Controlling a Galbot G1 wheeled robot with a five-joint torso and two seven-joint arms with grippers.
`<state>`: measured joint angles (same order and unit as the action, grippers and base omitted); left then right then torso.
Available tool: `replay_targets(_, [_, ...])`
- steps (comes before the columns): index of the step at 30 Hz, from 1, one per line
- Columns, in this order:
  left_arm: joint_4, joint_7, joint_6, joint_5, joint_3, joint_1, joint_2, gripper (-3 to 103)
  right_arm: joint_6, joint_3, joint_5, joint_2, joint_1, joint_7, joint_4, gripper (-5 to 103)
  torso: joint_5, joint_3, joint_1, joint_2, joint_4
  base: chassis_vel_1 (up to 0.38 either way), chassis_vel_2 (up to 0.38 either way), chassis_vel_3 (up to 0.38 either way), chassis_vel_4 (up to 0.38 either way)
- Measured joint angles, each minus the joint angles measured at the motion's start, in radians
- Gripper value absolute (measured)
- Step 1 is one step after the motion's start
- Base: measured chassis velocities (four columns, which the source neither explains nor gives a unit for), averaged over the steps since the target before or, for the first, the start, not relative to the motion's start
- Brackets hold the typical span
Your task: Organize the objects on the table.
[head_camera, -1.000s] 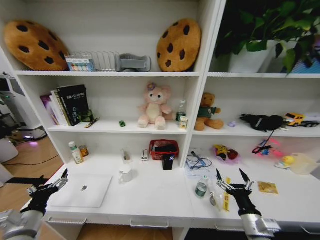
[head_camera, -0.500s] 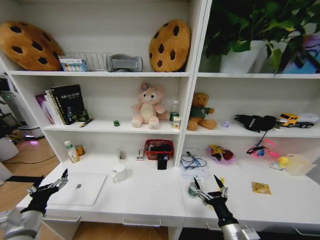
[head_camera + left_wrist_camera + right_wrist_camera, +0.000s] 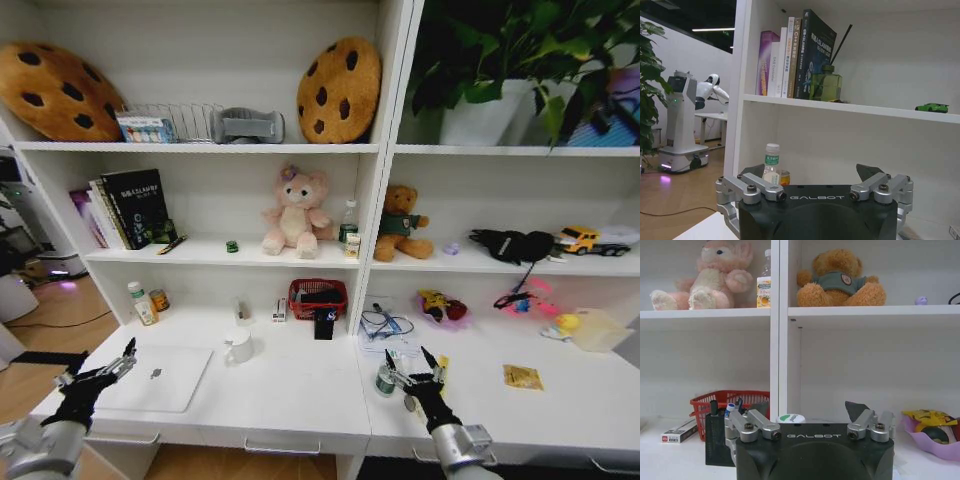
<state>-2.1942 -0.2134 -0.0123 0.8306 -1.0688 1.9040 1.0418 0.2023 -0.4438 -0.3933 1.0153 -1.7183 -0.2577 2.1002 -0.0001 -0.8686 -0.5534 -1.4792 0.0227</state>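
Laptop (image 3: 160, 377): flat, lid shut, left end of counter (image 3: 300, 400). Mug (image 3: 239, 346): upright, beside laptop. Bottle: counter, right of centre. Right gripper (image 3: 408, 365): jaws spread, empty, just beside bottle. Left gripper (image 3: 99, 365): jaws spread, empty, at laptop's left edge.

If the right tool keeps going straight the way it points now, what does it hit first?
Probably the bottle with the green-and-white cap, sitting just ahead between the open fingers of the right tool. Depth is hard to judge; beyond it stands the shelf's white upright.
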Motion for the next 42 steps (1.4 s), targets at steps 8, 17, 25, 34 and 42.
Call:
replay_targets(8, [0.000,0.000,0.000,0.000,0.000,0.000,0.000,100,0.000,0.013,0.002,0.002,0.018,0.003,-0.028,57,0.0000,0.000,0.000,0.000,0.0000,0.000,0.000,0.000,0.000])
replay_targets(17, [0.000,0.000,0.000,0.000,0.000,0.000,0.000,100,0.001,0.015,0.004,0.005,0.017,0.002,-0.031,28,0.0000,0.000,0.000,0.000,0.0000,0.000,0.000,0.000,0.000])
replay_targets(25, [0.000,0.000,0.000,0.000,0.000,0.000,0.000,100,0.005,0.001,0.025,0.029,-0.045,-0.009,0.040,28,0.0001,0.000,0.000,0.000,0.0000,0.000,0.000,0.000,0.000])
replay_targets(34, [0.000,0.000,0.000,0.000,0.000,0.000,0.000,100,0.014,-0.042,0.187,0.130,-0.281,-0.148,0.224,28,-0.0002,0.000,0.000,0.000,0.0002,0.000,0.000,0.000,0.000])
replay_targets(42, [0.000,0.000,0.000,0.000,0.000,0.000,0.000,100,0.094,-0.027,0.329,0.263,-0.496,-0.270,0.262,28,-0.0001,0.000,0.000,0.000,0.0001,0.000,0.000,0.000,0.000])
